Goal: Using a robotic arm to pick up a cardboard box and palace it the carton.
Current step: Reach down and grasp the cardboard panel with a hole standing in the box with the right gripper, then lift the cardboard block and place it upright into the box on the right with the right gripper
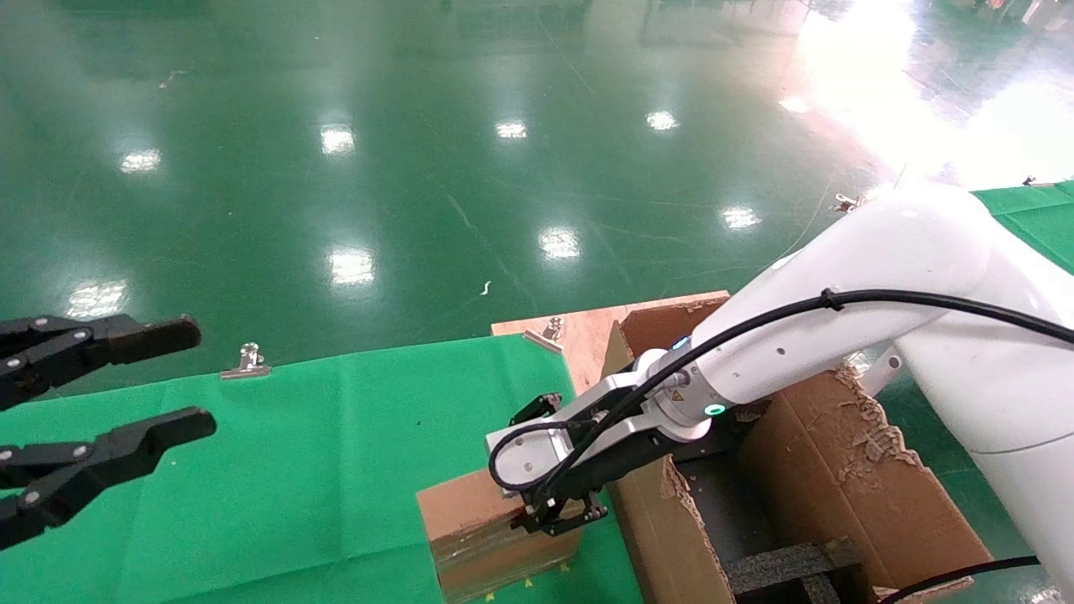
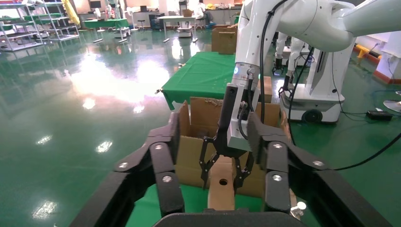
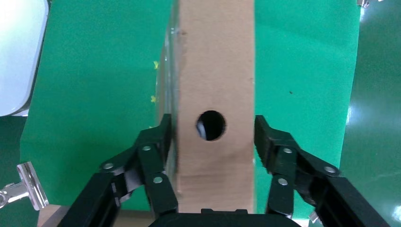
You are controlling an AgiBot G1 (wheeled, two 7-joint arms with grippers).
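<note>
Cardboard box (image 1: 482, 524) — small, brown, taped, with a round hole in its narrow face — stands on the green cloth-covered table (image 1: 319, 470) just beside the large brown corrugated carton (image 1: 831, 470). My white robotic arm's right gripper (image 3: 213, 142) straddles it, jaws closing toward both sides. I see the left gripper (image 1: 172, 382) parked well apart, jaws spread — nothing between them.
</note>
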